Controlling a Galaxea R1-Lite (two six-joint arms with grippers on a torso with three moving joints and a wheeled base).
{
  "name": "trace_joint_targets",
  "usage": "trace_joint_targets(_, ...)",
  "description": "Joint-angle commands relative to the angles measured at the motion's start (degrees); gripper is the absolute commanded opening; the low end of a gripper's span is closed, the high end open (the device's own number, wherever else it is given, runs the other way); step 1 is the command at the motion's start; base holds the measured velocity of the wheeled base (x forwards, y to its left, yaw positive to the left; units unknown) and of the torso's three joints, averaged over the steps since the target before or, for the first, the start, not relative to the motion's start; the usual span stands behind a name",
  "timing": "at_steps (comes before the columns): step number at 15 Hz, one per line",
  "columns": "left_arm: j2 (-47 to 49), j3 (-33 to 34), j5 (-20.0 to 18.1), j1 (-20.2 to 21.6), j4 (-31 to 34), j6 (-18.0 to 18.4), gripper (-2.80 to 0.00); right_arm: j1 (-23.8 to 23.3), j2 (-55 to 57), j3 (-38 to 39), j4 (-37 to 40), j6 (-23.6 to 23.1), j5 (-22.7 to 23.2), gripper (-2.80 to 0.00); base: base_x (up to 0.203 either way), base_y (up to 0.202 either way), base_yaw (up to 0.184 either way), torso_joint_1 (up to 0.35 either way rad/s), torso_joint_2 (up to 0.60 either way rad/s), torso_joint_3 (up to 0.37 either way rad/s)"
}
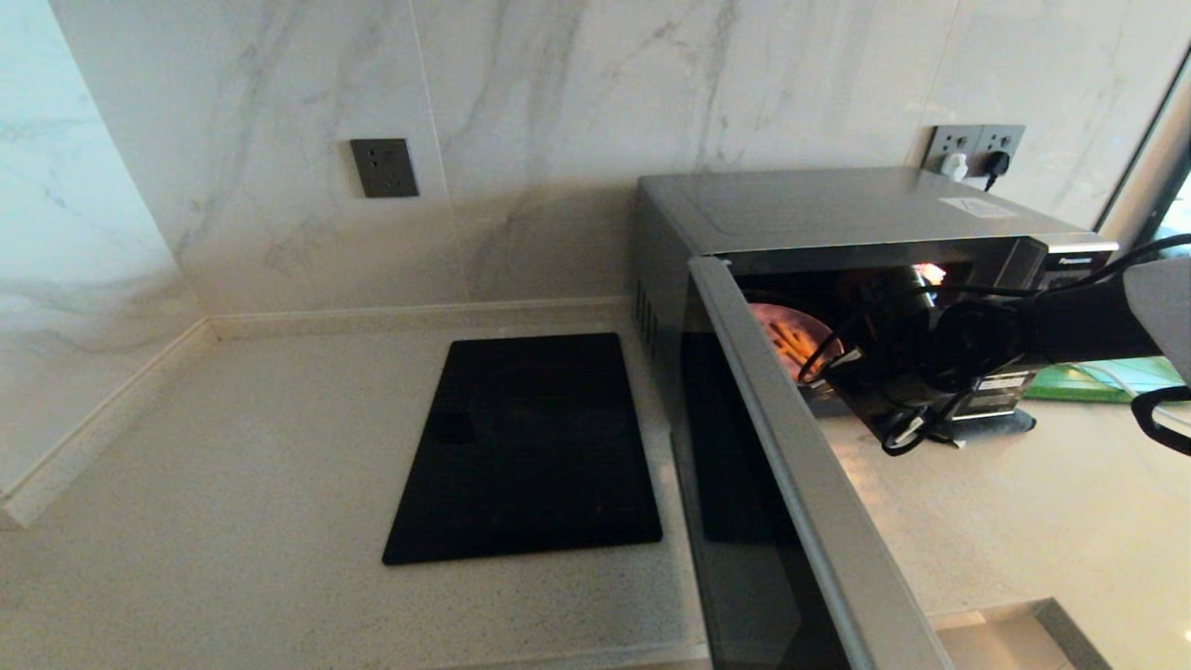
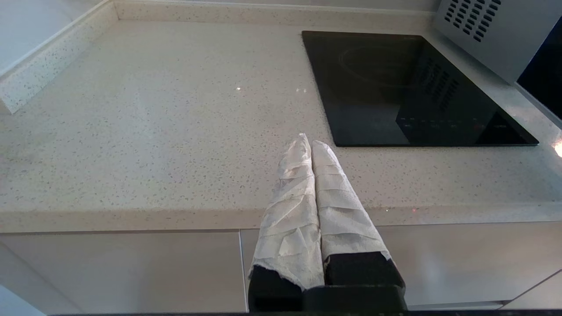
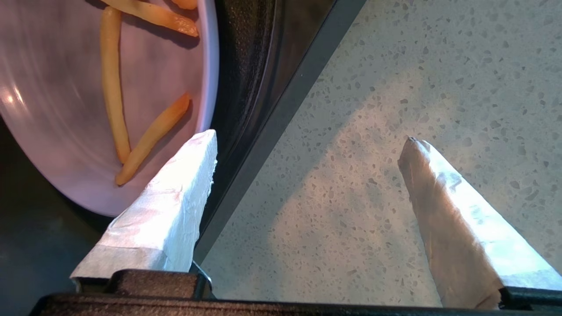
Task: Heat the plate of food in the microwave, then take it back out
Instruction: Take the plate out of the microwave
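The left gripper (image 2: 311, 145) is idling at the counter edge, fingers pressed together, near the cooktop (image 1: 528, 447). Rightward, the plate of food (image 1: 791, 340) is sitting inside the microwave (image 1: 837, 209), door swung wide. The right gripper (image 3: 307, 140) is hovering at the opening, fingers spread, apparently straddling the rim to grasp it.

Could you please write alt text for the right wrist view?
The right gripper is open at the microwave's front edge, one of its white-wrapped fingers over the rim of the plate of food inside, the other above the speckled counter. Several fries lie on the pale purple plate.
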Motion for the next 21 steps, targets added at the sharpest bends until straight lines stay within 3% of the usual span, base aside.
trace_joint_targets(1, 0.1, 0.0, 0.0, 0.0, 0.0, 0.0, -2.8, 0.0, 0.4, -0.1, 0.1, 0.4, 0.0, 0.0, 0.0, 0.0, 0.0, 0.0, 0.0, 0.0)
trace_joint_targets(11, 0.1, 0.0, 0.0, 0.0, 0.0, 0.0, -2.8, -0.2, -6.0, 1.4, 0.2, 0.7, 2.2, 0.0, 0.0, 0.0, 0.0, 0.0, 0.0, 0.0)
trace_joint_targets(15, 0.1, 0.0, 0.0, 0.0, 0.0, 0.0, -2.8, -0.2, -4.4, 0.9, -0.1, 0.7, 4.6, 0.0, 0.0, 0.0, 0.0, 0.0, 0.0, 0.0)
trace_joint_targets(21, 0.1, 0.0, 0.0, 0.0, 0.0, 0.0, -2.8, -0.2, -1.8, 1.4, -4.5, 0.6, 4.7, 0.0, 0.0, 0.0, 0.0, 0.0, 0.0, 0.0)
